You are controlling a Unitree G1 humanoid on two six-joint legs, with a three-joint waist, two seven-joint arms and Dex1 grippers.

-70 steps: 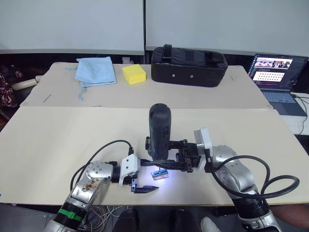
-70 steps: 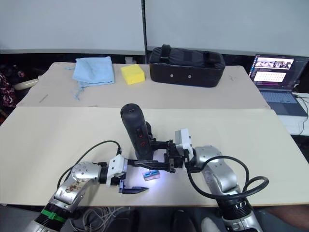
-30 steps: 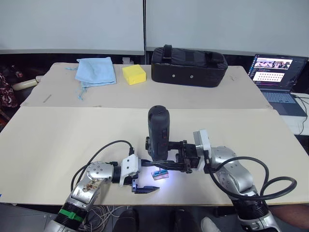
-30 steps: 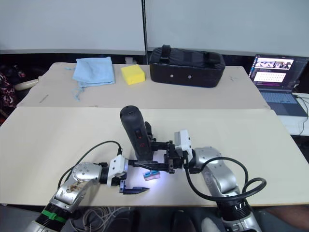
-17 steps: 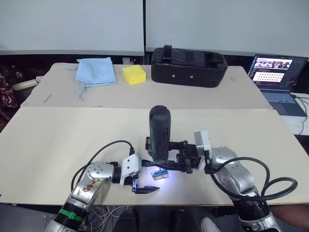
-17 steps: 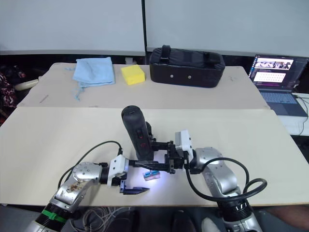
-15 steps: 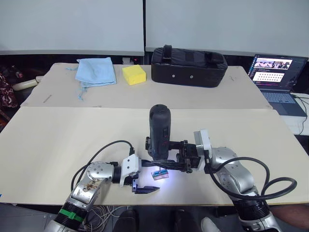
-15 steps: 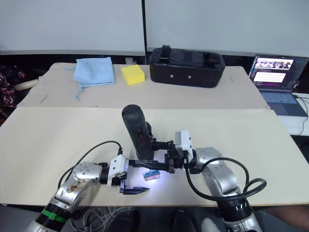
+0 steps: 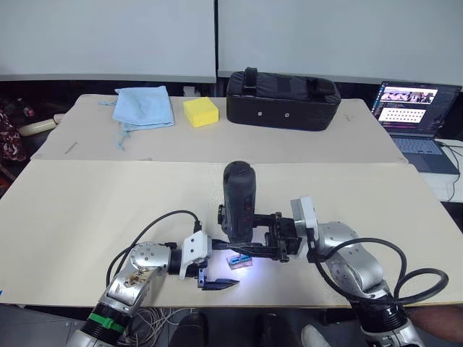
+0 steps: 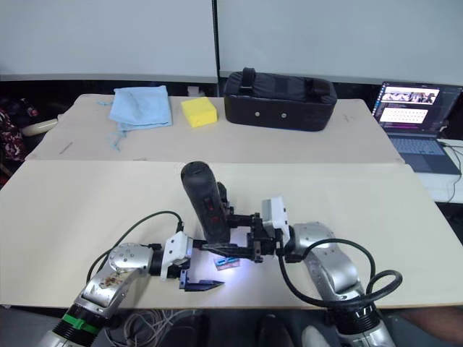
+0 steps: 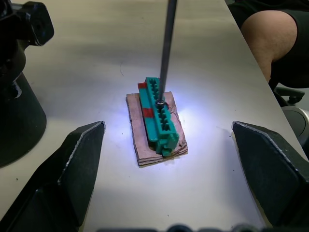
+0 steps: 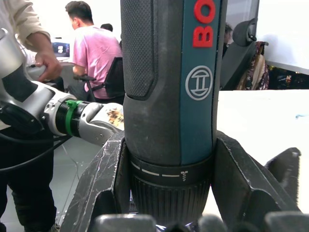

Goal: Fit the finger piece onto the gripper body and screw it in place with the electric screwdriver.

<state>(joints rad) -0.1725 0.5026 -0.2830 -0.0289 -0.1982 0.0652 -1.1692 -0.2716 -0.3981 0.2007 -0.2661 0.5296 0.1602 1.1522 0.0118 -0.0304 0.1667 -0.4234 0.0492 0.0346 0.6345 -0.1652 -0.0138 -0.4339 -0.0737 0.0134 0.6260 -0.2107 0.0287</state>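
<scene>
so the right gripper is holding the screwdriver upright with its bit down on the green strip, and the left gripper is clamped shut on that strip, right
Not quite. The left gripper is open, its fingers spread wide to either side of the green strip and clear of it, as the left wrist view shows. The rest holds: the right gripper holds the electric screwdriver upright, its bit down on the strip.
</scene>
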